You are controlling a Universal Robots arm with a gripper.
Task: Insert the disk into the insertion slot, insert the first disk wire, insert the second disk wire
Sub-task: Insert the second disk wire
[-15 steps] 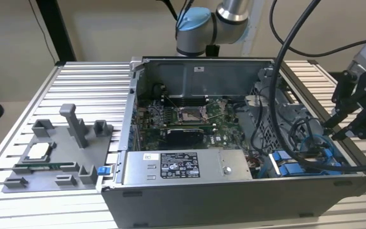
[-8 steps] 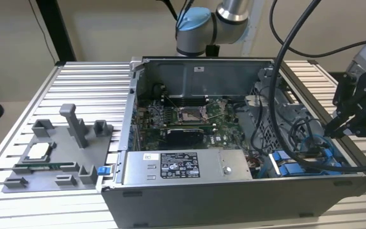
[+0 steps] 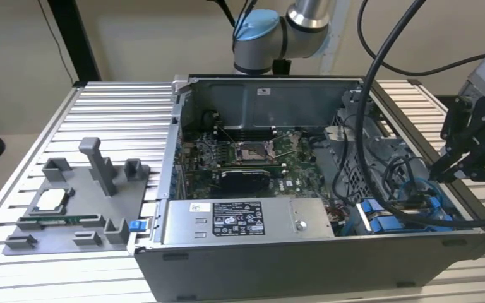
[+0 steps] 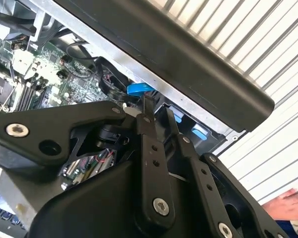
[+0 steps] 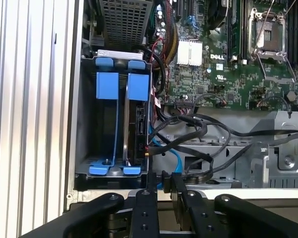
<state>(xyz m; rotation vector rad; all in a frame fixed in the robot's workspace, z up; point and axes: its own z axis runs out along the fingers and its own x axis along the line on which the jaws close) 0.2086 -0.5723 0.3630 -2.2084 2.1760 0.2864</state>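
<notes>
The disk (image 5: 138, 124) stands on edge in the insertion slot (image 5: 84, 114), clipped in its blue carrier (image 5: 137, 87), with an empty blue carrier beside it. In the exterior view the slot (image 3: 376, 221) lies at the case's front corner on that view's right. My gripper (image 3: 441, 172) hangs over the case wall beside the slot. Its fingers (image 5: 150, 191) stand close together, pinching the end of a blue wire (image 5: 175, 157) that loops out from beside the disk. In the second wrist view the gripper (image 4: 159, 111) points down into the case.
Black cables (image 5: 203, 129) lie across the metal bracket beside the slot. The motherboard (image 3: 251, 158) and a grey labelled power-supply box (image 3: 242, 221) fill the case. A grey fixture plate (image 3: 74, 202) sits on the slatted table at the exterior view's left. A person's hand (image 4: 288, 203) rests outside the case.
</notes>
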